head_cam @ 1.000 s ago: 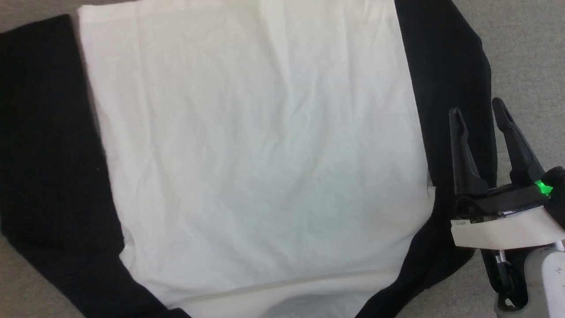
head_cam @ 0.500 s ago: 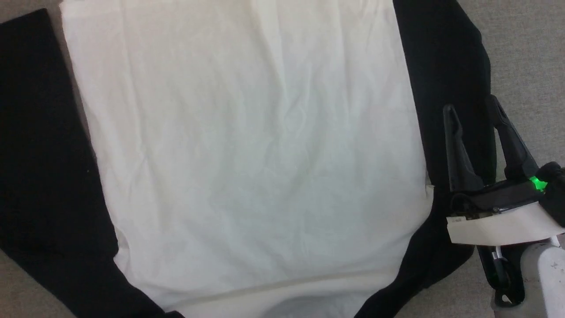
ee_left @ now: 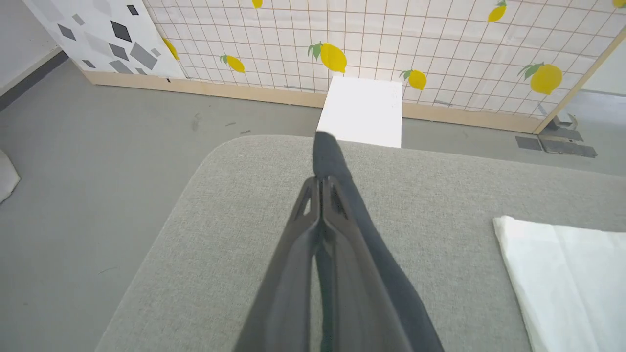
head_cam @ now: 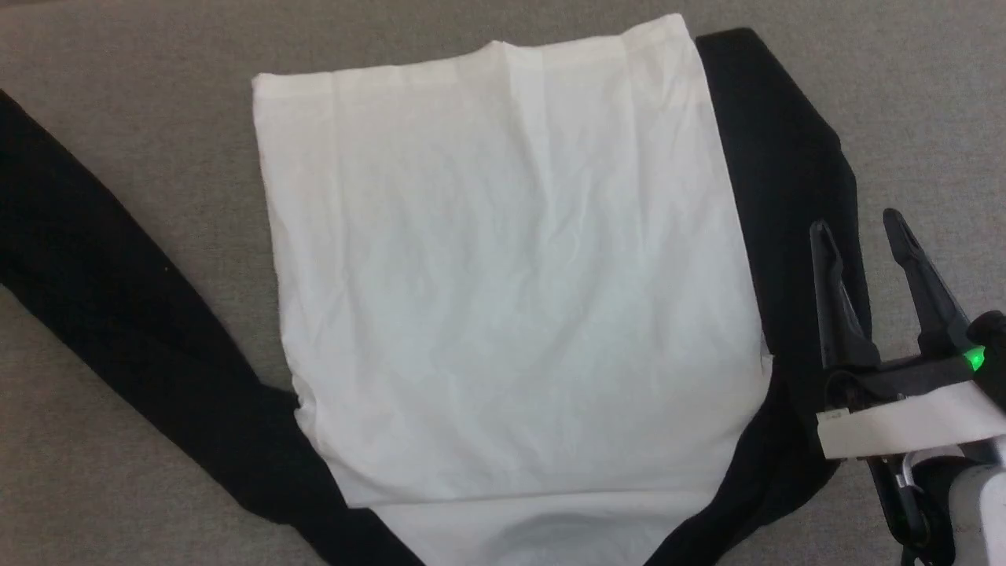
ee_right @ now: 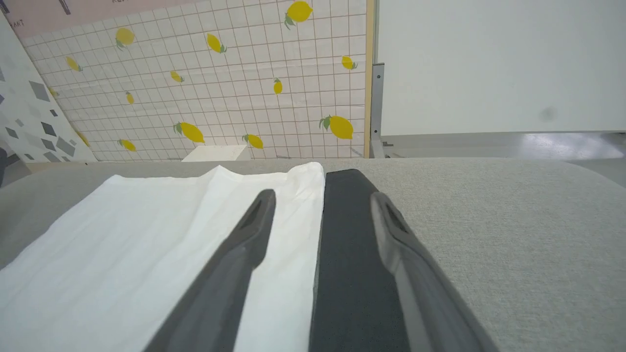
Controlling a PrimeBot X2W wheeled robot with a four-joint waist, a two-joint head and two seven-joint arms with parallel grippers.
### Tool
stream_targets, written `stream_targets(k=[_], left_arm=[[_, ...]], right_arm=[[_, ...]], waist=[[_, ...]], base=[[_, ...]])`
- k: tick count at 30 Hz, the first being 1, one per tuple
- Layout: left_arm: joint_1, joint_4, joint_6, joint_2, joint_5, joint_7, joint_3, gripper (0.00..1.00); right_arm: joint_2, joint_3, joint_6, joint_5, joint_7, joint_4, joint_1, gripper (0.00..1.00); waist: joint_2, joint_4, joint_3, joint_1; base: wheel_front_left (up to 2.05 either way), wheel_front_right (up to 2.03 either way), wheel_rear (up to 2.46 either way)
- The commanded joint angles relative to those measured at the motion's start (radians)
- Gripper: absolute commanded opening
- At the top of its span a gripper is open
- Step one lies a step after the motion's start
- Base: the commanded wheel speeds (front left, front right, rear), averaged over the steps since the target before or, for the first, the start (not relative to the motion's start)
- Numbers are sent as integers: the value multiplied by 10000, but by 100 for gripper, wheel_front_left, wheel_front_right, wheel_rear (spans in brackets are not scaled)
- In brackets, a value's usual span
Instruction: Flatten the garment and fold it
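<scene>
Grey cloth covers the pad [head_cam: 157,118] on which the shirt [head_cam: 511,299] lies flat, its white body in the middle and its hem at the far end. The left sleeve [head_cam: 118,299] stretches out long and slantwise toward the pad's far left, well clear of the body. The right sleeve [head_cam: 786,157] lies along the body's right edge. The right claw [head_cam: 857,222] hangs over that sleeve's outer edge, fingers spread wide with nothing between them. The left claw [ee_left: 320,182] has its fingers pressed together at the tips, right over the black left sleeve, whose end shows just past them (whether cloth is pinched there cannot be told). Beyond the pad stand a white box [ee_left: 362,110] and a lemon-print wall [ee_left: 391,39].
</scene>
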Motion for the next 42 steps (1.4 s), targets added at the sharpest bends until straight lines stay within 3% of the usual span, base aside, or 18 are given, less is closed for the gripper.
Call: stream_targets(k=[1,7,11,14,18,23,27,33,39,40,41,42], left_arm=[[250,-300,-83,210,-50,66,29,0],[1040,-2506,-206,340,-104,594,-265,0],[1364,-4340,-262,152,9,1125,-1107,0],[1349,-5498,-332,-361,197,1468,-2284,0],[1139,-5943,-548,-1550,438,1548,-4148,0],[1175,-4977,-819,-3439,751,1207,-6519,0],[1455,-3576,-1199,-4512,907,1007,-8106,0],[1779,-1373,-1787,-5254,1107,802,-9585,0],[2004,313,-2330,-5765,802,486,-10222,0],[2029,539,-2394,-5825,683,493,-10266,6],[2037,796,-2463,-5886,554,530,-10322,45],[2030,956,-2518,-5926,447,577,-10365,100]], right_arm=[[34,-48,-15,-23,73,-82,174,100],[157,-188,-15,-25,340,-291,732,100],[249,-176,-15,-13,453,-407,932,100],[303,-173,-15,-24,541,-456,1030,100],[350,-125,-15,-30,599,-481,1099,100],[364,13,-15,9,661,-489,1121,100],[342,34,-15,48,706,-465,1112,100],[296,21,-15,91,705,-385,1111,100],[293,60,-15,111,695,-283,1132,100],[294,68,-15,114,698,-266,1130,100],[294,78,-15,121,701,-247,1128,100],[293,85,-15,128,706,-236,1125,100]], waist=[[0,824,-1193,0],[0,1295,-2019,0],[0,1463,-2352,0],[0,1555,-2511,0],[0,1575,-2583,0],[0,1415,-2550,0],[0,1193,-2481,0],[0,940,-2469,0],[0,852,-2493,0],[0,846,-2502,0],[0,841,-2510,0],[0,840,-2512,0]], base=[[0,0,0],[0,0,0],[0,0,0],[0,0,0],[0,0,0],[0,0,0],[0,0,0],[0,0,0],[0,0,0],[0,0,0],[0,0,0],[0,0,0]])
